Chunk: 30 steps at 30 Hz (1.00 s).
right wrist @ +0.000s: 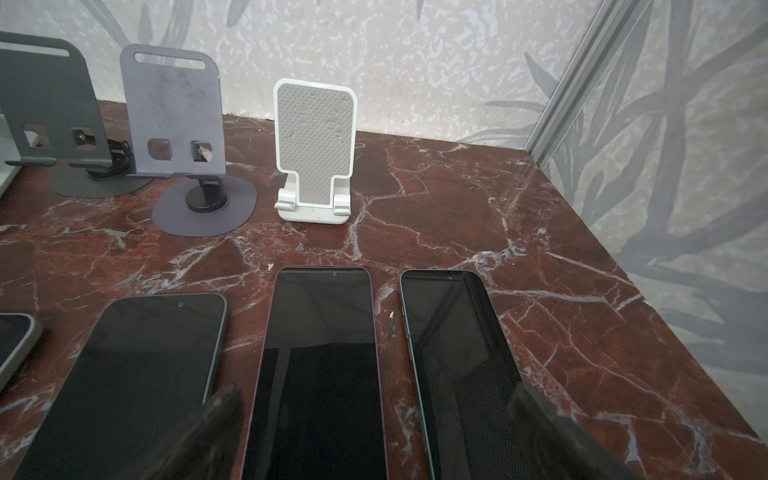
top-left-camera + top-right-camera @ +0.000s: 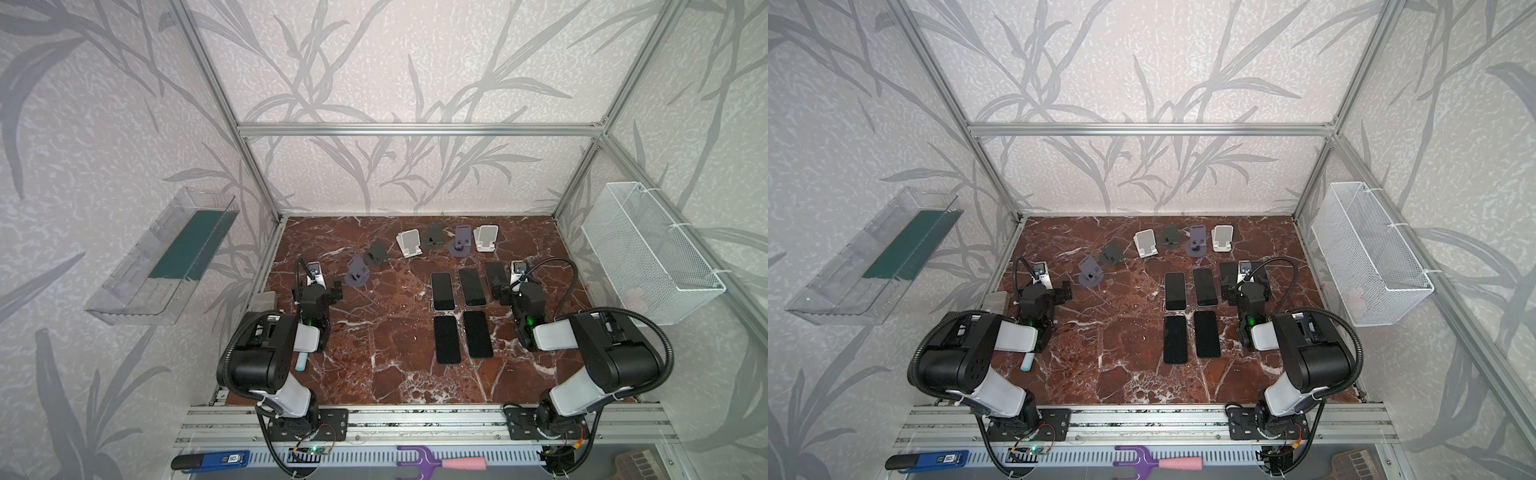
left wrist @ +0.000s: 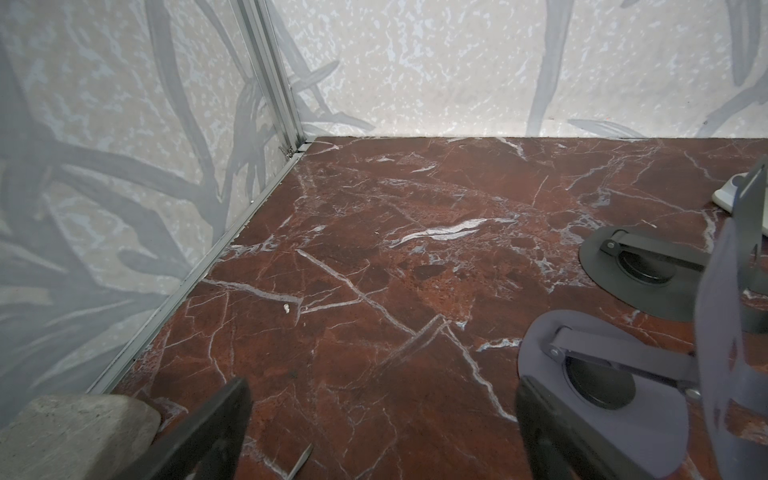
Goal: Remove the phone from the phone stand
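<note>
— Starting on the left with the left gripper [image 3: 384, 432]: spread wide, holding nothing, just beside a purple stand [image 3: 648, 428]. Any phone there?
— None. Same for the other stands [image 2: 409, 243] farther right: all bare.
— So where to look for the phones [image 2: 441, 291]?
— Flat on the table [image 2: 374, 365], right of the middle, laid lengthwise toward the back wall. Nearest the right gripper [image 1: 378, 428], spread wide too, hanging over the near end of a red-edged phone [image 1: 320, 332].
— Looks done, then.

Clear bin [image 2: 120, 286] left wall; mesh basket [image 2: 648, 257] right wall; grey block [image 3: 75, 432], possibly stone.
</note>
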Each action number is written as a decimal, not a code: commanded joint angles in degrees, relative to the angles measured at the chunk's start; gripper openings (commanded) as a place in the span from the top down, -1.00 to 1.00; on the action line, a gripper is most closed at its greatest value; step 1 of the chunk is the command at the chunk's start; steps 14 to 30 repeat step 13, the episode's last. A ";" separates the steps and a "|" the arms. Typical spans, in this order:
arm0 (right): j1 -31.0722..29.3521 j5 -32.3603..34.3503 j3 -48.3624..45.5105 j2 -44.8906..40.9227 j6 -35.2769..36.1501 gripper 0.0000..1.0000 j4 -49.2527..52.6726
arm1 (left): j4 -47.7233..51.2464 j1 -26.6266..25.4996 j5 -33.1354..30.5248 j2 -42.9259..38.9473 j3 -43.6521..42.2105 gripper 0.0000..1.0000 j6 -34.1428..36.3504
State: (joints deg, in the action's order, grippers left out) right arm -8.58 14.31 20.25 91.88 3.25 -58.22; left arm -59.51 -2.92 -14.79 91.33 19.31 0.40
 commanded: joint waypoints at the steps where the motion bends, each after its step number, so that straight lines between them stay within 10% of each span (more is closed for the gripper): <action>1: -0.21 0.37 0.32 -0.41 0.28 -0.98 -0.74 | 0.07 0.36 0.37 -0.87 0.20 -0.98 -0.09; 30: -0.32 0.51 0.34 -0.34 0.34 -0.98 -0.65 | 0.08 0.34 0.37 -0.81 0.25 -0.98 -0.14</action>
